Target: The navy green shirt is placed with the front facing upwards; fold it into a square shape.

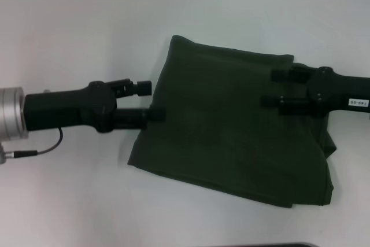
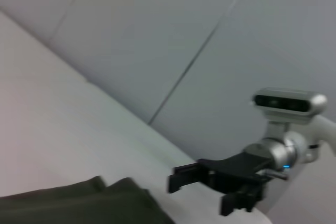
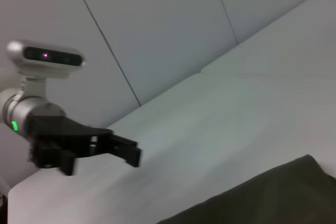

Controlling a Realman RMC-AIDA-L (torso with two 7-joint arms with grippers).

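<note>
**Navy green shirt: already a folded bundle, soft and limp**

The navy green shirt [image 1: 231, 125] is seen lying on the white table [image 1: 87, 27], right of centre in the head view, folded into a rough four-sided block. No lettering or collar is shown on the upper face. The near edge is skewed, and extra layers are seen spilling out at the right side.

The left gripper [image 1: 151, 100] is placed at the bundle's left edge, fingers spread apart, one finger above the cloth edge and one level with it; nothing is gripped. The right gripper [image 1: 273, 89] is held over the bundle's far right part, fingers likewise parted and empty. Contact with the cloth cannot be told from either wrist view.

Handling, as judged: light cotton, no stiffness, so sagging and unfolding are to be expected if only one layer is lifted. Friction is good; fragility is none. Hold is best taken at the edges or corners, with all layers pinched together. The loose right-side layers are probably to be tucked or squared.
</note>
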